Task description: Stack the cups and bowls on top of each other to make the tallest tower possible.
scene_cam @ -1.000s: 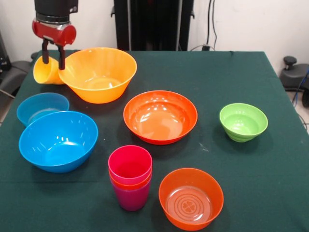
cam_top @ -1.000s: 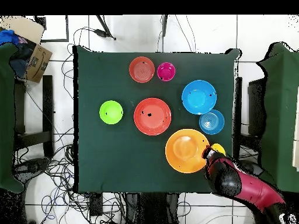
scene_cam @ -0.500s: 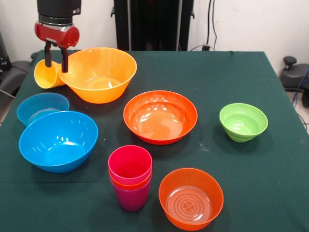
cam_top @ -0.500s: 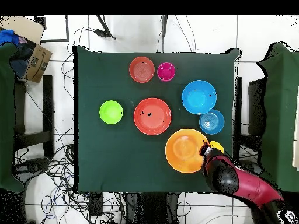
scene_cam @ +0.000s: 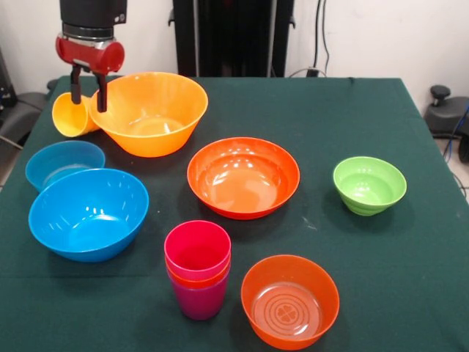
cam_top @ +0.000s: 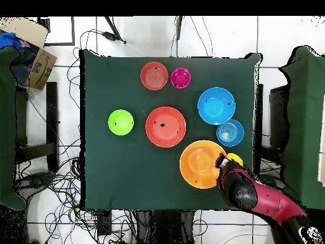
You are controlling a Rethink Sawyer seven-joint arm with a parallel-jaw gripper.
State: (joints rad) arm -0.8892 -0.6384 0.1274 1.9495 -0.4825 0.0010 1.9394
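Observation:
My gripper [scene_cam: 88,101] is at the table's far left corner in the front view, its left finger over the yellow cup [scene_cam: 67,115] and its right finger over the orange-yellow bowl's rim. The cup is tilted on its side against the large orange-yellow bowl [scene_cam: 150,110]. In the overhead view the gripper [cam_top: 223,162] covers most of the yellow cup [cam_top: 237,157]. The tower [scene_cam: 198,268] stands near the front: purple base cup, then orange-red, with crimson on top. Around it are the large blue bowl [scene_cam: 88,213], small blue bowl [scene_cam: 62,161], wide red-orange bowl [scene_cam: 243,176], green bowl [scene_cam: 369,185] and translucent orange bowl [scene_cam: 290,301].
The green tablecloth [scene_cam: 352,110] is bare at the far right. A cardboard box [cam_top: 35,60] and chairs stand beside the table in the overhead view. Cables lie on the floor.
The gripper has shifted slightly right towards the orange-yellow bowl and a little lower. The tilted yellow cup has moved with it. Nothing else has moved.

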